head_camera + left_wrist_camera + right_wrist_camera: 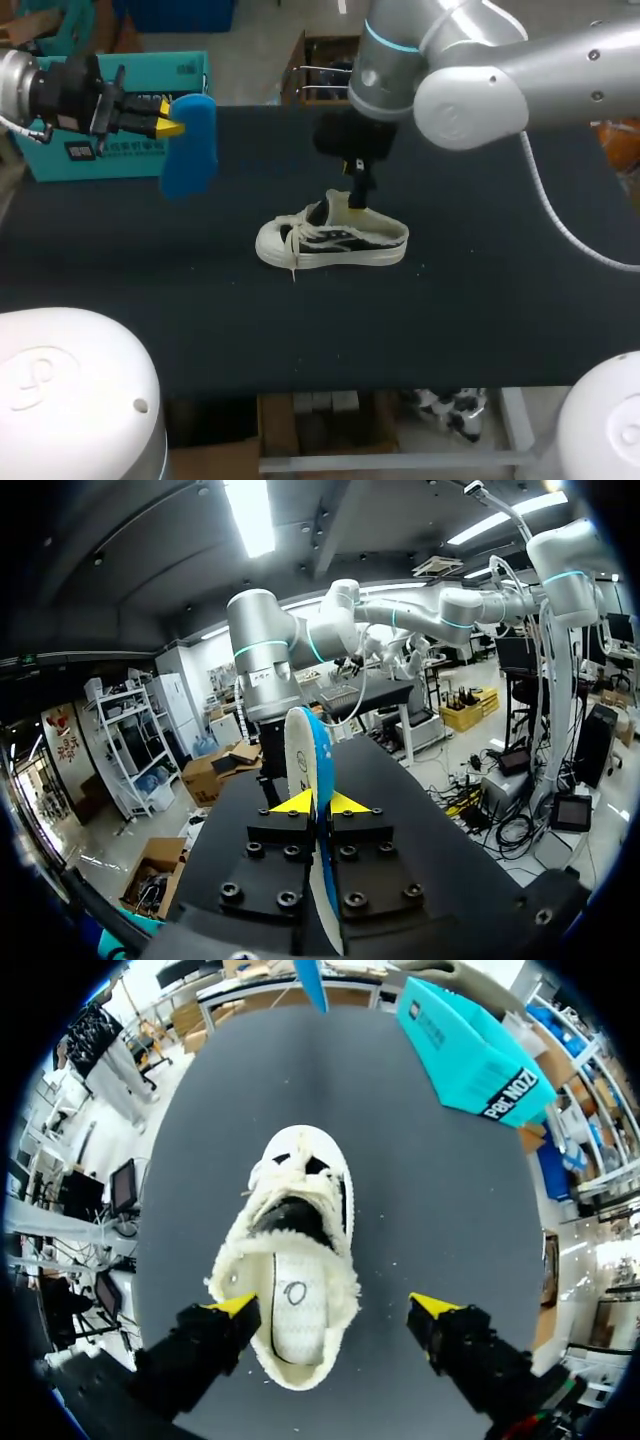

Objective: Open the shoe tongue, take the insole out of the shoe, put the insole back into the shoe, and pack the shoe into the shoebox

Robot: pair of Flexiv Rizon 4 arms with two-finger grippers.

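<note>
A white shoe (330, 240) with black stripes and a fleecy lining lies on its sole mid-table, toe toward my left. My right gripper (356, 193) hangs open just above its heel. In the right wrist view the shoe (297, 1260) sits between and below that gripper (335, 1305); one fingertip (234, 1306) is by the collar's edge and the other stands well clear. The blue insole (190, 143) is held on edge in the air at the back left, with my left gripper (167, 118) shut on it. The insole (309, 765) sticks out between that gripper's (320, 804) yellow tips.
A teal shoebox (120, 110) stands at the table's back left edge, behind the left gripper; it also shows beyond the shoe's toe as the shoebox (470, 1055). The black tabletop (480, 300) spreads around the shoe.
</note>
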